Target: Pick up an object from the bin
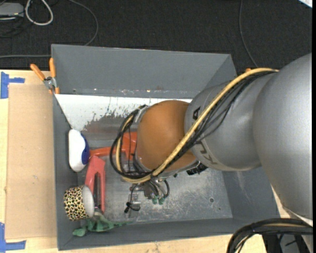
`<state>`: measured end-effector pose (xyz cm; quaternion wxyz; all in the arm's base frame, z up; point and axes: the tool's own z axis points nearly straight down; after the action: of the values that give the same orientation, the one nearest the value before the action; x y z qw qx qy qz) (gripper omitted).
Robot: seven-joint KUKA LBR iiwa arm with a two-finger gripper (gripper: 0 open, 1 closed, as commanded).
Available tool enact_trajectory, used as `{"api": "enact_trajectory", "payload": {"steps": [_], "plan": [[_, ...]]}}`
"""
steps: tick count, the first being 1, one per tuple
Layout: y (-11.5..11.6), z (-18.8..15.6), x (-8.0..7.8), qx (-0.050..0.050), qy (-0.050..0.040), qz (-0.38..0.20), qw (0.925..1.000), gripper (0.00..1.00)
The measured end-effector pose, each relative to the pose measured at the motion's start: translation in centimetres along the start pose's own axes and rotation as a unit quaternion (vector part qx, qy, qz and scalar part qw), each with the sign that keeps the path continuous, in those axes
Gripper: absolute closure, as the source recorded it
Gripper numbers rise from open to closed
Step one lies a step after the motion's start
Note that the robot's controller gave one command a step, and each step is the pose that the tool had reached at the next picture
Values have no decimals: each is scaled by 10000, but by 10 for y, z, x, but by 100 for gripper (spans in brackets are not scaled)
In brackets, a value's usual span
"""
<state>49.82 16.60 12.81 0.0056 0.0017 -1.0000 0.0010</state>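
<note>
The gripper (141,198) hangs low over the bare floor near the front wall of the grey bin (147,73), under the arm's orange wrist cover (163,133). Whether it is spread or pressed together I cannot tell. Nearest it, just to the left and apart from it, lies a long red stapler-like tool (96,181), slotted along its top. A leopard-print roll (73,203) touches that tool's left side. A white-and-blue bottle (77,149) lies farther back, and a green scrap (97,225) lies in the front-left corner.
</note>
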Motion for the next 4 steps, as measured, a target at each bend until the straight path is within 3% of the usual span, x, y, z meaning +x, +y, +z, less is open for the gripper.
{"api": "enact_trajectory", "payload": {"steps": [1, 2, 3, 4], "plan": [[-1, -4, -2, -8, -37, 32, 10000, 0], [65, 56, -50, -10, -25, -2213, 9752, 0], [55, -1, -35, -1, -38, -1851, 9827, 0], [81, 29, -36, -19, -3, -4254, 9050, 0]]}}
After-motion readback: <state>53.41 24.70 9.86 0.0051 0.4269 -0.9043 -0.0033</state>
